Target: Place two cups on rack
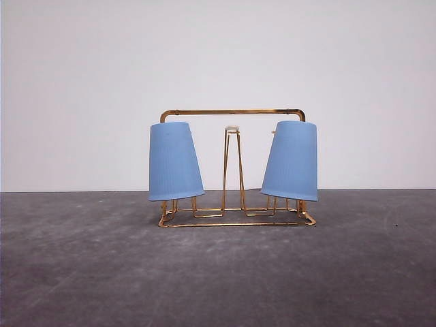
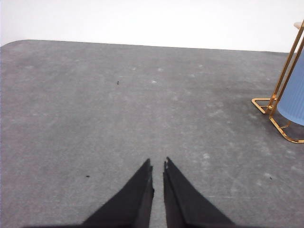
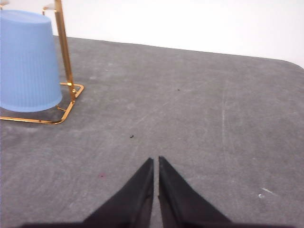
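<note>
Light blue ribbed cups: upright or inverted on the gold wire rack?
Inverted: both cups hang mouth-down, tilted outward, on the rack.

The left claw [image 2: 158, 164] hangs low over the tabletop [image 2: 118, 118], its two black fingers [image 2: 137, 190] drawn together until only a thin slit parts the tips, with nothing between them. The tabletop is dark grey and mottled, flecked with pale scuffs and a few tiny dark specks. Well apart from the claw, at the edge of sight, stands a corner of the gold wire rack [image 2: 273, 107], its base resting on the tabletop and a slanted upright rising from it. A blue cup [image 2: 293, 102] sits mouth-down within that corner, its rim just above the base wire. A plain white wall runs behind the tabletop's far edge.
</note>
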`<state>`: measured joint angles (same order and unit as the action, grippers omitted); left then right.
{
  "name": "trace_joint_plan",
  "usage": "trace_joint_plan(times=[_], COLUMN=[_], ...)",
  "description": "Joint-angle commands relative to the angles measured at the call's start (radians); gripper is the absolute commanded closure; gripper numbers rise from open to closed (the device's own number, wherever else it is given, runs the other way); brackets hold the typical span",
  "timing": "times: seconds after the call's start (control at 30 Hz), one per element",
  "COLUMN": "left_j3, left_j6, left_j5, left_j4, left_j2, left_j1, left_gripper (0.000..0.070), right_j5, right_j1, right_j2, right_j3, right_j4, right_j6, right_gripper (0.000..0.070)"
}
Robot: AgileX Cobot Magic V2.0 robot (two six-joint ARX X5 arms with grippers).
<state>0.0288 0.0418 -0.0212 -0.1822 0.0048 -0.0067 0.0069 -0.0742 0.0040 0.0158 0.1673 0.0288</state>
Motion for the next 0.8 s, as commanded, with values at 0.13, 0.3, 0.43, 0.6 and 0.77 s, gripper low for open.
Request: trace_joint_plan(times=[0.13, 0.3, 0.43, 0.6, 0.77], left_j3=[-0.016, -0.016, -0.016, -0.016, -0.016], left_j6=[0.0, 0.0, 0.0, 0.0, 0.0], left_j5=[0.003, 0.003, 0.003, 0.003, 0.003], left_j4=[-0.005, -0.005, -0.005, -0.005, -0.005], left_j2=[-0.002, -0.002, -0.002, -0.002, -0.002], left_j1=[0.002, 0.002, 0.002, 0.002, 0.002], left_gripper=[0.0677, 0.0677, 0.0677, 0.0677, 0.0677], right_j5=[0.076, 0.08, 0.08, 0.08, 0.08], right_j1=[-0.039, -0.041, -0.041, -0.041, -0.041], right_j2=[0.0, 0.0, 0.0, 0.0, 0.0], right_j3=[-0.003, -0.003, -0.003, -0.003, -0.003], right_j4=[-0.012, -0.011, -0.011, -0.011, -0.011], right_j6=[-0.002, -0.002, -0.002, -0.002, -0.002], right_gripper=[0.0684, 0.0684, 0.0684, 0.0684, 0.0684])
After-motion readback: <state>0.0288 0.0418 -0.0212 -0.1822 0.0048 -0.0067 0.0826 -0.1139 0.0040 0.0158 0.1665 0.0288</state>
